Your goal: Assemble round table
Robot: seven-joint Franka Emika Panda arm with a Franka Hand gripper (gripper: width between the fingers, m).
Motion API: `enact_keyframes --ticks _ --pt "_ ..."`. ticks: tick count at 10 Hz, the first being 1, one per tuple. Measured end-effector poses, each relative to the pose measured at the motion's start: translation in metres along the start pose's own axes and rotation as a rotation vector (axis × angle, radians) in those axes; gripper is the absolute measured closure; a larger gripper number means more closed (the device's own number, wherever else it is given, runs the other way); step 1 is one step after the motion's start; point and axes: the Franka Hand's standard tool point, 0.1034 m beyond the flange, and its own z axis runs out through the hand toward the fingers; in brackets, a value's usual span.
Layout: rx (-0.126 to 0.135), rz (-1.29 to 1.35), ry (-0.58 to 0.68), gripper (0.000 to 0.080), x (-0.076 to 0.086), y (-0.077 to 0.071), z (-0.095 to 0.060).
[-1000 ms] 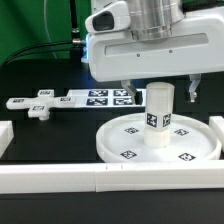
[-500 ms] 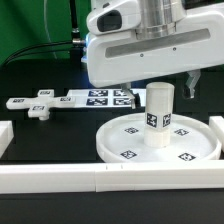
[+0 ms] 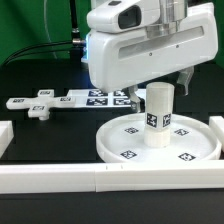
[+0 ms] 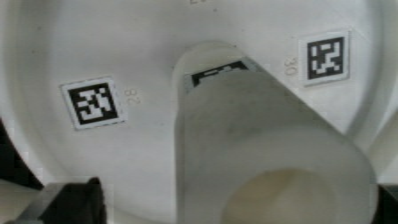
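The large white rimmed disc (image 3: 125, 143) lies flat on the black table with several square tags on it. The short cylinder leg (image 3: 158, 115) stands upright on its central hub. My gripper (image 3: 157, 89) hangs just above the leg's top, open, its fingers spread wider than the leg and holding nothing. In the wrist view I look down on the leg (image 4: 267, 140) and the disc (image 4: 71, 60); one dark finger (image 4: 68, 205) shows at the edge, apart from the leg. The small flat base piece (image 3: 40, 105) lies at the exterior view's left.
The marker board (image 3: 100, 97) lies behind the disc. A long white rail (image 3: 100, 181) runs along the front. Shorter rails stand at the exterior view's left (image 3: 5, 136) and right (image 3: 216, 124). Black cables hang at the back left.
My gripper has turned in place. The leg and disc have not moved.
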Motion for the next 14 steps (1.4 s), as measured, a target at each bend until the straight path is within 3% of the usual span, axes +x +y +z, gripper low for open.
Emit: enact_keyframes --ticks 3,5,14 --pt "-0.001 -0.182 -0.001 0.0150 -0.001 0.002 0.000" --pt "-0.026 -0.335 0.007 0.0150 0.001 0.005 -0.001" --pt "-0.054 -0.890 -0.051 0.0150 -0.009 0.020 0.000"
